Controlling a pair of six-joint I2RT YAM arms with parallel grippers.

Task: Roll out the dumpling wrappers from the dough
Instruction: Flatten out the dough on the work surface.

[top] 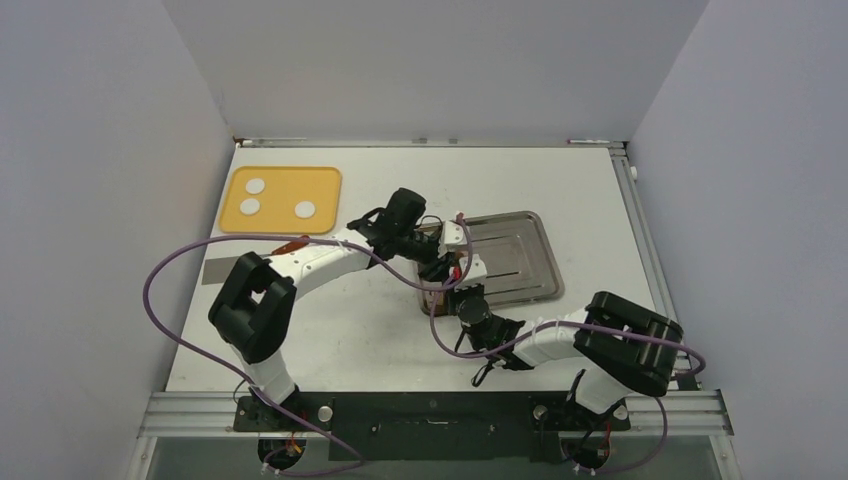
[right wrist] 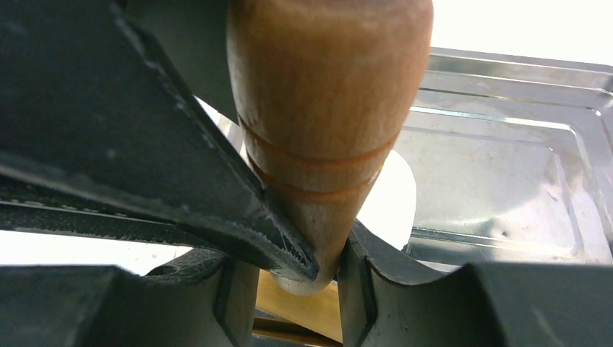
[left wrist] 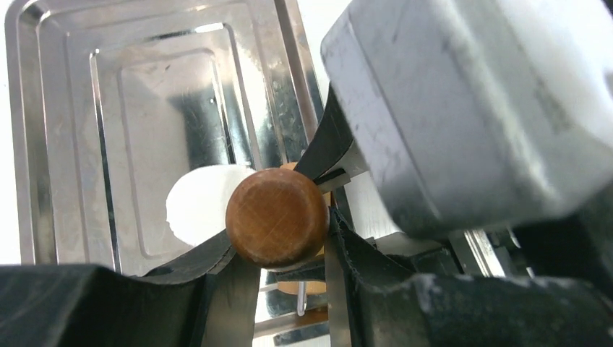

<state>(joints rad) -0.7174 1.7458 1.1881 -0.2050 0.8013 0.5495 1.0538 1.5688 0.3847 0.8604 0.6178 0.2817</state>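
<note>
A wooden rolling pin point(left wrist: 277, 217) hangs low over the metal tray point(top: 520, 245), and both grippers hold its upright handle. My left gripper point(left wrist: 278, 249) is shut on the handle, below its round end. My right gripper point(right wrist: 325, 253) is shut on the tapered handle point(right wrist: 325, 137). Under the pin lies a thin white dumpling wrapper point(left wrist: 196, 202), seen also in the right wrist view point(right wrist: 390, 206). The grippers point(top: 455, 255) point(top: 462, 292) hide it in the top view. Three small round dough pieces point(top: 255, 185) point(top: 250, 207) point(top: 305, 210) sit on a yellow tray point(top: 325, 180) at the back left.
A flat grey strip point(top: 225, 271) lies on the table left of the left arm. The metal tray's raised rim point(left wrist: 25, 144) surrounds the wrapper. Walls close in the table on the left, back and right.
</note>
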